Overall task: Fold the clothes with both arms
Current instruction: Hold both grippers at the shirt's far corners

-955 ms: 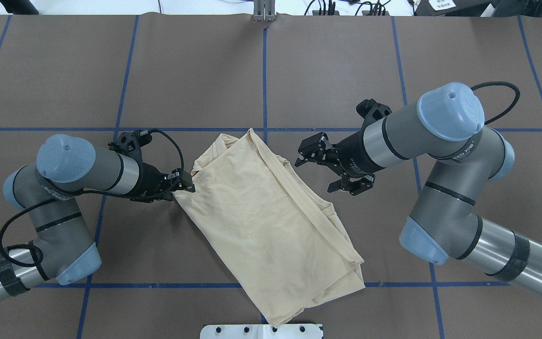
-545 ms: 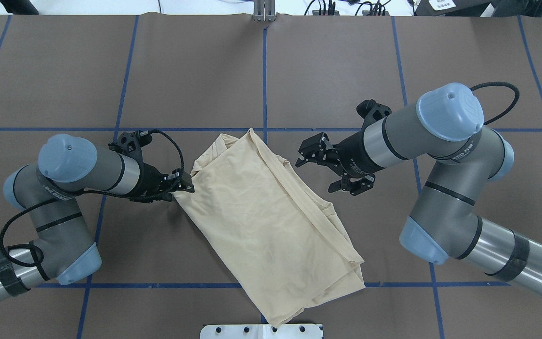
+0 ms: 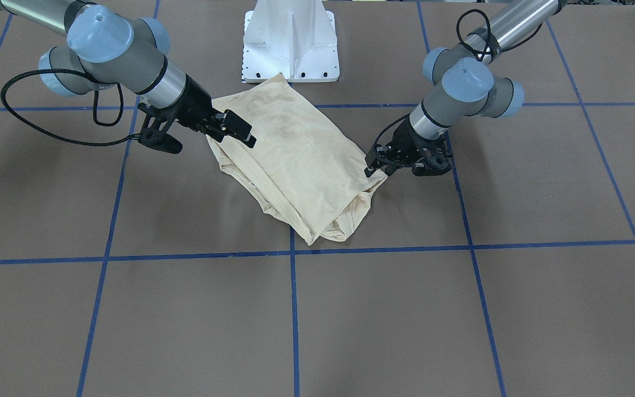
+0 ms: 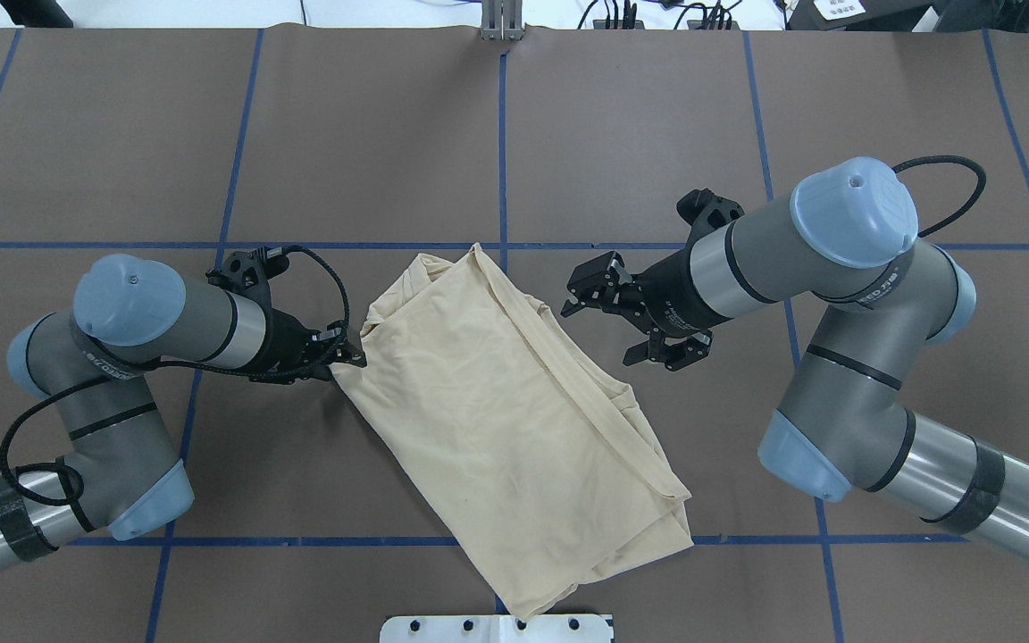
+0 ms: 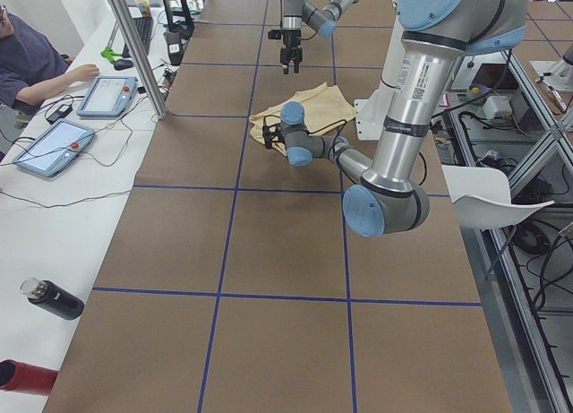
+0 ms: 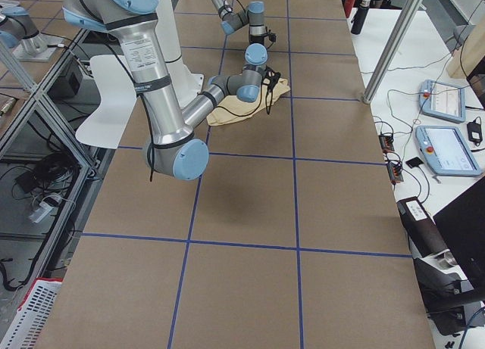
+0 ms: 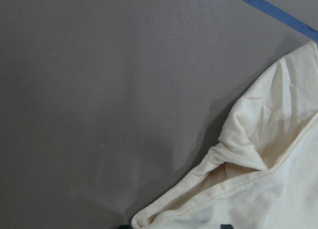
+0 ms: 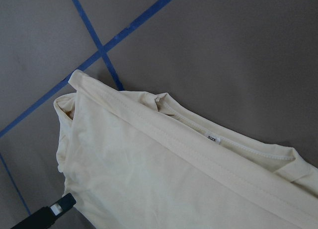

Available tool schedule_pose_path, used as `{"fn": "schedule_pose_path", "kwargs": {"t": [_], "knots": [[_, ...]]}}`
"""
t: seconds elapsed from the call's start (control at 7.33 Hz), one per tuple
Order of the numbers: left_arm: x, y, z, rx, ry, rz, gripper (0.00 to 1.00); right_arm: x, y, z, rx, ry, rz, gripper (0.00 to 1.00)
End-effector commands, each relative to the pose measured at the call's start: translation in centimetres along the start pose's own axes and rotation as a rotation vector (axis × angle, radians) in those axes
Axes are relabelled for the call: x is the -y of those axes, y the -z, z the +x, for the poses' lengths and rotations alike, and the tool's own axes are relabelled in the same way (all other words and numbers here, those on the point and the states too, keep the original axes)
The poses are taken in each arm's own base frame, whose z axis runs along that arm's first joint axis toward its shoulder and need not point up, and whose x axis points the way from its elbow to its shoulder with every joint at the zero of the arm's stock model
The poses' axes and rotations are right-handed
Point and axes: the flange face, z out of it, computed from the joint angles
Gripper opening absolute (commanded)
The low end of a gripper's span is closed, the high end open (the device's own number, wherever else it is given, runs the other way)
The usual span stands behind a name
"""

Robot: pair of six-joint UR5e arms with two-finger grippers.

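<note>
Two grippers, front view: the left gripper (image 3: pixel 378 164) sits low against one long edge of the shirt (image 3: pixel 301 160). The right gripper (image 3: pixel 213 144) hangs above the opposite edge, jaws spread wide and holding nothing.
Overhead: the shirt is a slanted oblong packet on the bench (image 4: pixel 622 134), one end near the white base (image 4: pixel 497 628). The left arm (image 4: pixel 166 326) reaches in low with its forearm level. The right arm (image 4: pixel 747 259) is bent, its wrist angled towards the cloth.
Side views: both grippers are too small to judge.
Left wrist: the hem (image 7: pixel 228 182) runs towards the bottom edge, and I cannot tell whether it is clamped.
Right wrist: the neck label (image 8: pixel 212 138) shows on an inner layer.
Progress: the lengthwise folds look done, so probably only the crosswise folding is left.
</note>
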Motion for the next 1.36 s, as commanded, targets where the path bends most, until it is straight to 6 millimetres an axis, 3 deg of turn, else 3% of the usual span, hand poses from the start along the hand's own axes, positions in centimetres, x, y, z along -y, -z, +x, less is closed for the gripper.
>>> {"fn": "schedule_pose_path", "kwargs": {"t": [0.0, 0.41, 0.68, 1.09, 1.23], "knots": [[0.0, 0.1, 0.4, 0.001, 0.001, 0.000, 0.28, 0.1, 0.1, 0.0, 0.001, -0.001, 0.003, 1.00], [-0.1, 0.4, 1.0, 0.005, 0.005, -0.002, 0.00, 0.3, 0.1, 0.3, -0.003, -0.003, 0.004, 1.00], [0.7, 0.7, 1.2, 0.010, 0.020, 0.011, 0.00, 0.8, 0.7, 0.3, 0.002, -0.003, 0.014, 1.00], [6.6, 2.3, 6.8, 0.066, 0.079, 0.092, 0.00, 1.7, 1.7, 0.2, 0.013, 0.027, 0.034, 1.00], [8.5, 1.4, 8.1, 0.075, 0.091, 0.116, 0.00, 2.0, 1.9, 0.1, 0.015, 0.025, 0.039, 1.00]]}}
